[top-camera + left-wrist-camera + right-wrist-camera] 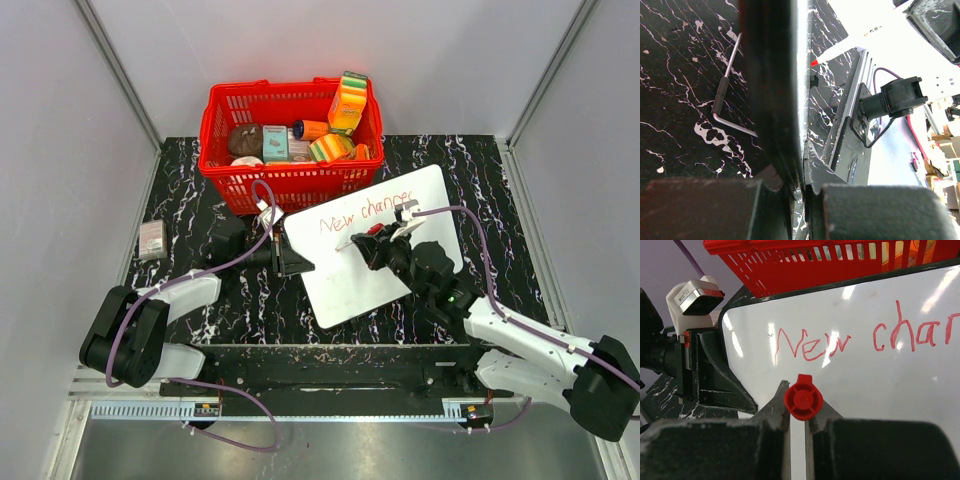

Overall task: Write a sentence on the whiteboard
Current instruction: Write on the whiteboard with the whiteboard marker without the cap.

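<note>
Over the whiteboard (350, 285), right claw (367, 243) clamps a marker (803, 400); left claw (297, 262) seemingly pinches its edge.

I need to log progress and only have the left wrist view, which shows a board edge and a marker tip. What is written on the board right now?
Observer: The writing on the whiteboard is red and runs near the far edge. It reads "New chan" plus a few letters I cannot make out.
Operator: What is holding the marker?
Observer: The right gripper is shut on the marker, with the red end cap between its fingers.
Operator: Anything beyond the board?
Observer: A red basket of packaged goods stands just behind the far edge. I cannot tell whether they touch.
</note>
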`<state>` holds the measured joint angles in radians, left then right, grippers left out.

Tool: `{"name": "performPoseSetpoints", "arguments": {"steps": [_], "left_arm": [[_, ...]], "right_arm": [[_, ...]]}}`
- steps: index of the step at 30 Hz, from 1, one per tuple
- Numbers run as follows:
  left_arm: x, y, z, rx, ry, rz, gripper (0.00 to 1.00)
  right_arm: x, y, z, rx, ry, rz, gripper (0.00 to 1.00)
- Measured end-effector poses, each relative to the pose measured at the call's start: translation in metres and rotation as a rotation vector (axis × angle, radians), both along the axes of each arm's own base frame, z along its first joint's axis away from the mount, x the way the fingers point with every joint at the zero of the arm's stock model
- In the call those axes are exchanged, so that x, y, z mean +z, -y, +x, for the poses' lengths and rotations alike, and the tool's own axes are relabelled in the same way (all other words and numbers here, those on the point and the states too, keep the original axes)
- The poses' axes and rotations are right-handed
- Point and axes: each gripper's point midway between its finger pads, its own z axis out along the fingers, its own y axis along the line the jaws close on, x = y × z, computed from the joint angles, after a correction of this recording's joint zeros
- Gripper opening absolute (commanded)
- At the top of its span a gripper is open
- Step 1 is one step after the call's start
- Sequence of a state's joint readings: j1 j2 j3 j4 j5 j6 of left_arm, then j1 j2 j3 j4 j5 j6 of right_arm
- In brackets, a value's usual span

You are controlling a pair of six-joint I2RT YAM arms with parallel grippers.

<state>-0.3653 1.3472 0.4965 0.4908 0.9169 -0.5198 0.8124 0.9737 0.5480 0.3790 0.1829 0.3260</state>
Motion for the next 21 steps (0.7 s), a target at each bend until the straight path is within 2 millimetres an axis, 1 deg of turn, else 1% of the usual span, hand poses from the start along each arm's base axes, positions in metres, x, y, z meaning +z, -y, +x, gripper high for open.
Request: {"name": "performPoseSetpoints", "arguments": {"steps": [4, 21], "left_arm": [[0.0, 0.0, 0.0001, 0.0, 0.0, 0.0, 0.0], [-0.0007, 0.0, 0.0001, 0.0, -0.002, 0.001, 0.0]], "right_arm": [[-0.0046, -0.0021, 0.0025, -0.003, -0.012, -0.007, 0.0], [-0.0088, 0.0011, 0.0007, -0.01, -0.034, -0.02, 0.0]]}}
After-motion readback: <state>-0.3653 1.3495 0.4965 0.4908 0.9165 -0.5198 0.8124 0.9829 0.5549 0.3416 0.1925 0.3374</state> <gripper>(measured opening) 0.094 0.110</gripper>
